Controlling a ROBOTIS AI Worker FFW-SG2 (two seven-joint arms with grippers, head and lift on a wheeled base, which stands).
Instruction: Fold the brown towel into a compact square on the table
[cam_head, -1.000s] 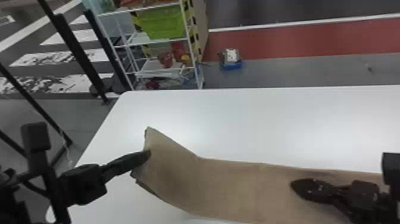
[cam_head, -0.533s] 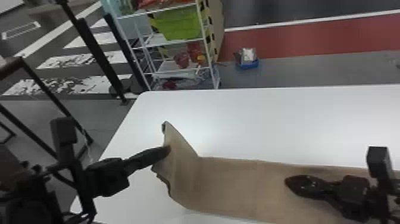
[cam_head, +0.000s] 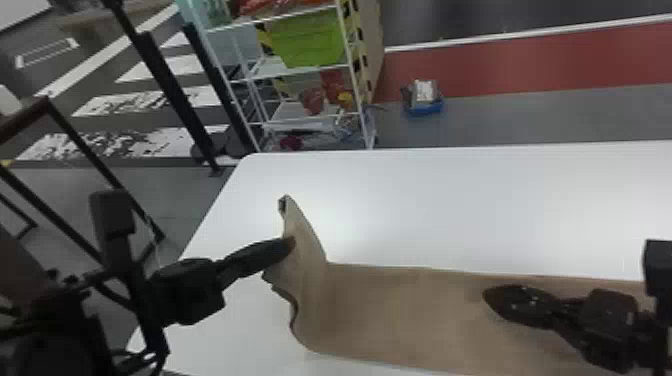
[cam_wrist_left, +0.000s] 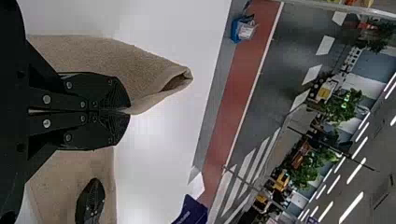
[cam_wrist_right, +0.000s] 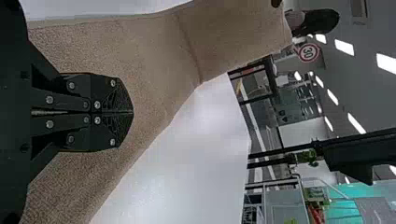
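Towel of brown cloth (cam_head: 400, 310) lies as a long strip along the near edge of the white table (cam_head: 450, 210), one end raised toward the left edge. My black left gripper (cam_head: 290, 243) has that end clamped. My black right gripper (cam_wrist_right: 130, 112) has its jaws together over the strip; contact, I cannot tell. Step in hand, in my judgement: folding the left end inward. Next move calls for carrying it rightward and laying it flat, edges aligned.
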